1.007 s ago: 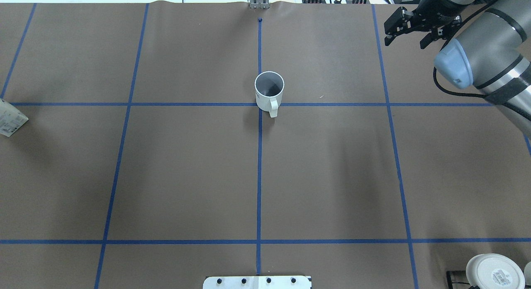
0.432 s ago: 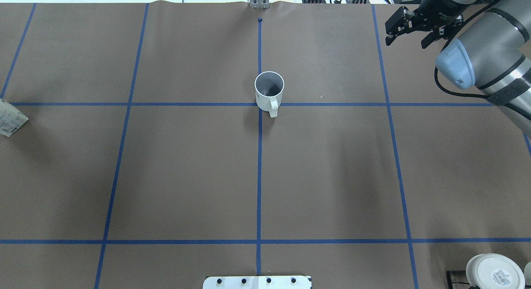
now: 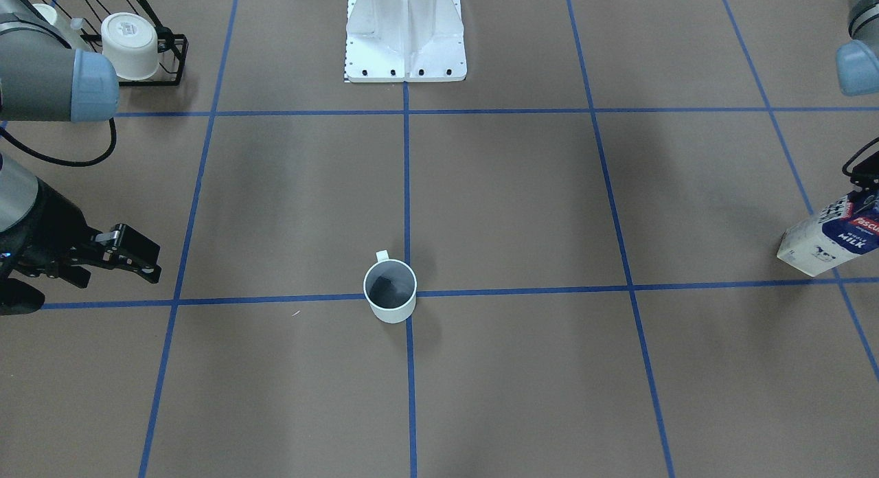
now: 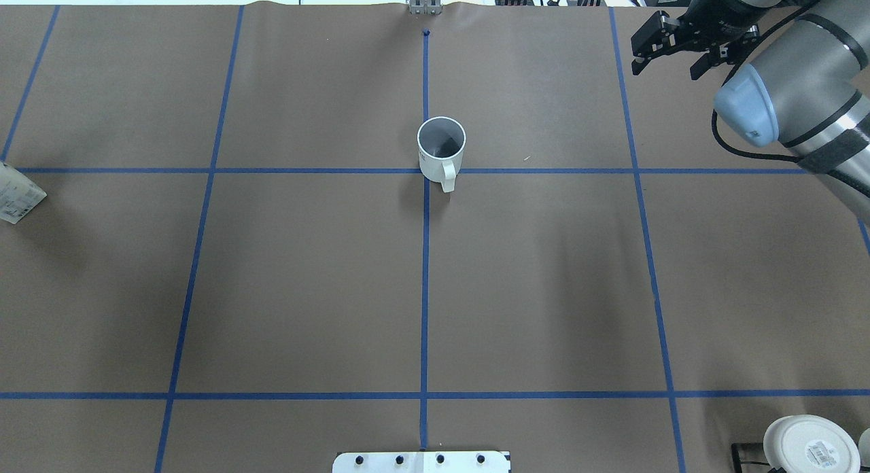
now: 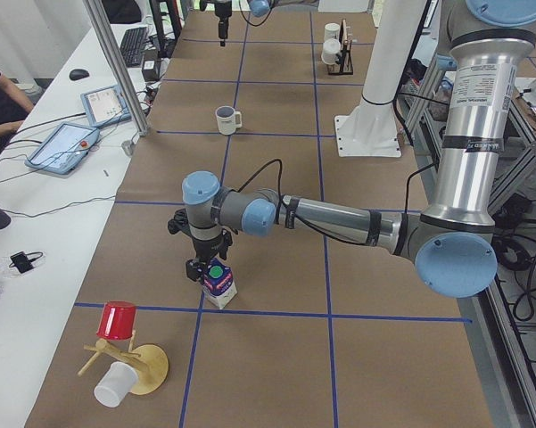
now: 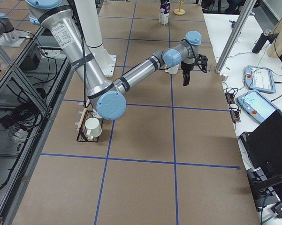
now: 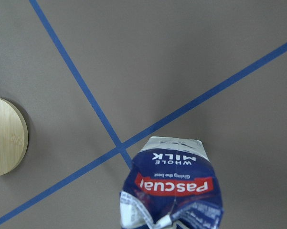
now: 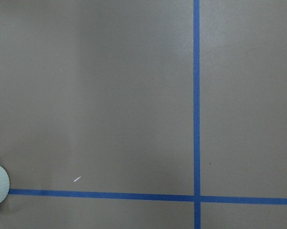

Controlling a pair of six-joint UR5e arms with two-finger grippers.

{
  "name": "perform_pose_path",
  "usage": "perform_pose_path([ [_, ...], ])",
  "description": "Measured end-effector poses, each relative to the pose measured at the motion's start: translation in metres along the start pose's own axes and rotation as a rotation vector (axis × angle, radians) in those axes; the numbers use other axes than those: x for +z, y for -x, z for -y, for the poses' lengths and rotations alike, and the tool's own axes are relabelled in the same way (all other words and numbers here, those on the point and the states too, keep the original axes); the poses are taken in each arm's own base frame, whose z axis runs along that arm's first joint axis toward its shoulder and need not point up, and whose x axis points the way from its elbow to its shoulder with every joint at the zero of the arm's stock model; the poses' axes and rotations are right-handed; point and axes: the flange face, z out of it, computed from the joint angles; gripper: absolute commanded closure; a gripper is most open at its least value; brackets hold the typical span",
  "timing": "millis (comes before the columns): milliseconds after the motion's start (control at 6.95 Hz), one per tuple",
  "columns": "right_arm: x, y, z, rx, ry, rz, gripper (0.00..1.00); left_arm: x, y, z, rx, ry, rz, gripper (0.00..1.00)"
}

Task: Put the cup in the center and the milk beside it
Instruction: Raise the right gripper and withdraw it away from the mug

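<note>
The cup [image 4: 441, 150], a small white mug with a dark grey inside, stands upright on the central tape crossing, handle toward the robot; it also shows in the front view [image 3: 390, 291] and the left view [image 5: 225, 119]. The milk [image 3: 827, 237], a navy and white carton with a green cap, stands far out on the robot's left [image 4: 17, 194] [image 5: 218, 283]. The left wrist view looks straight down on its gable [image 7: 172, 191]. My left gripper [image 5: 203, 266] sits at the carton's top; I cannot tell whether it grips. My right gripper [image 4: 666, 66] is open and empty, far right of the cup [image 3: 113, 275].
A black rack with a white cup [image 3: 130, 45] [image 4: 809, 446] stands by the robot's right. The white base plate [image 3: 405, 38] is at the near middle. A wooden mug tree with a red cup [image 5: 116, 321] and a white cup [image 5: 114, 385] stands beyond the milk; its wooden base shows in the left wrist view [image 7: 5, 136].
My right arm has not moved, gripper still open. The cup and the milk have not moved.
</note>
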Motion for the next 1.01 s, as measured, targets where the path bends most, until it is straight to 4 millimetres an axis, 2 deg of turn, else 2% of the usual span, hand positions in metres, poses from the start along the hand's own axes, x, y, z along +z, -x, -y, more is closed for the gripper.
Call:
perform_pose_path([
  [144, 0.0, 0.0, 0.0, -0.001, 0.0, 0.0, 0.0, 0.005, 0.0, 0.0, 0.001, 0.008, -0.003, 0.02],
  [288, -0.001, 0.001, 0.0, -0.001, -0.002, 0.001, 0.0, 0.01, 0.001, -0.001, -0.002, 0.018, -0.007, 0.07],
  [432, -0.001, 0.001, -0.001, -0.002, -0.004, 0.001, 0.0, 0.014, 0.003, -0.002, -0.005, 0.026, -0.009, 0.43],
  [575, -0.004, 0.001, -0.005, -0.003, -0.005, 0.002, 0.0, 0.018, 0.004, -0.003, -0.009, 0.033, -0.011, 0.84],
  [719, -0.007, 0.002, -0.01, -0.001, -0.003, -0.001, 0.0, 0.019, 0.004, -0.003, -0.009, 0.034, -0.012, 1.0],
  [1007, -0.01, 0.004, -0.014, 0.003, 0.002, -0.008, 0.0, 0.014, 0.001, 0.0, -0.002, 0.025, -0.012, 1.0],
])
